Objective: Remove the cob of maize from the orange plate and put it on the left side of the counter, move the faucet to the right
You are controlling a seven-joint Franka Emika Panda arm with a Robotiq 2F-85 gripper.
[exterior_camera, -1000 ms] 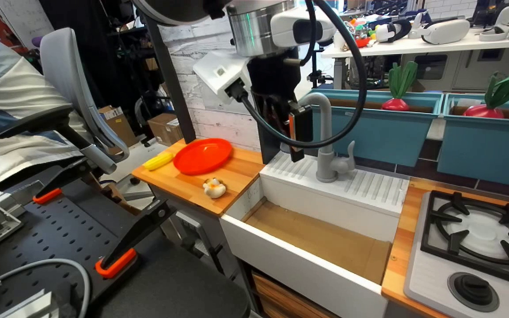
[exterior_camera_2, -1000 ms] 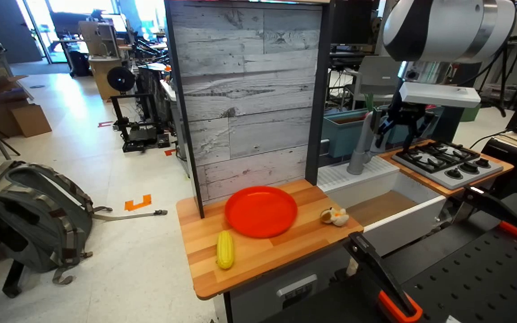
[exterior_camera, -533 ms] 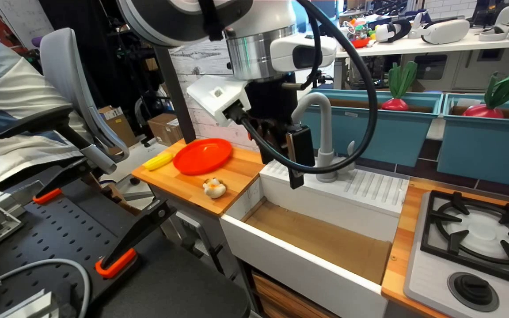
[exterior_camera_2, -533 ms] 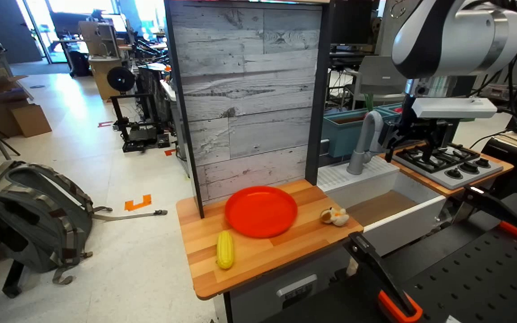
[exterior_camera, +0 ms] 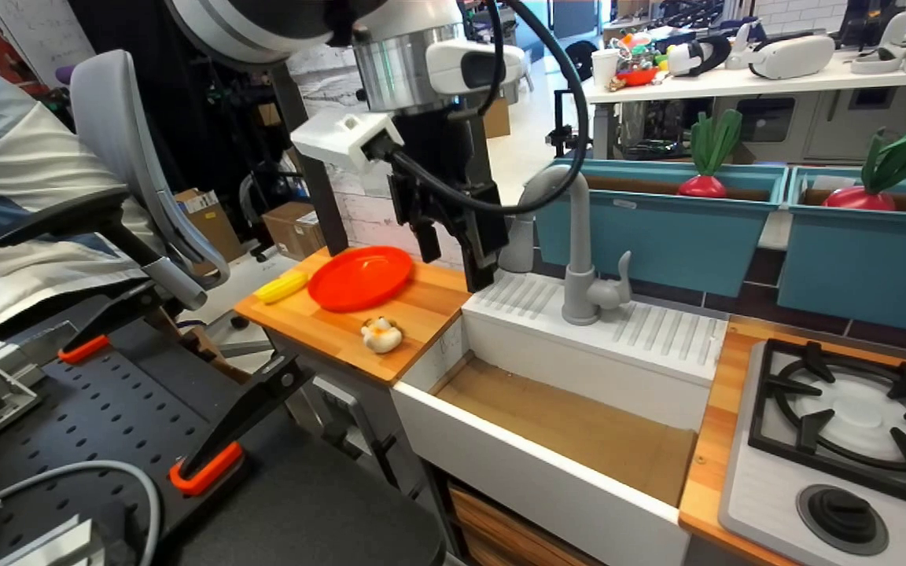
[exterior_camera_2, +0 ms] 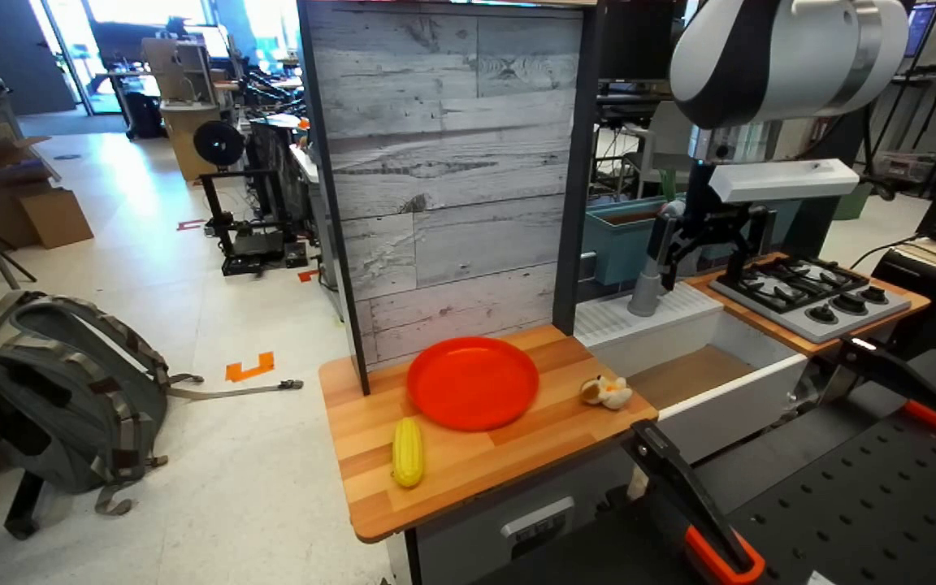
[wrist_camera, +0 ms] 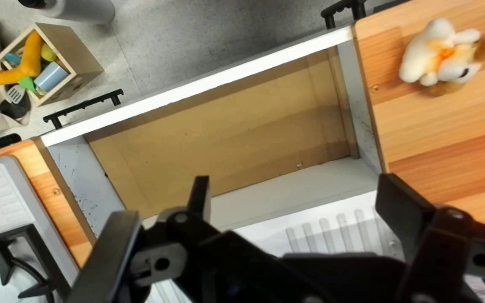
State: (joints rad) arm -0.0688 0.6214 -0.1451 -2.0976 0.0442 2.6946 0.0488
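In an exterior view, you have the corn cob left of the plate on the tabletop, the plush toy before the plate, the sink to their right with the faucet at its rear, then the cooktop further right.

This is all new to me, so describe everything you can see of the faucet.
The faucet is matte grey; metal or plastic, I can't tell. It stands upright on the white ridged ledge behind the sink. Its neck arches over, apparently toward the sink, ending in a thicker spout pointing down. A short lever rises beside the base. The gripper hides part of the faucet in an exterior view; whether they touch, I can't tell.
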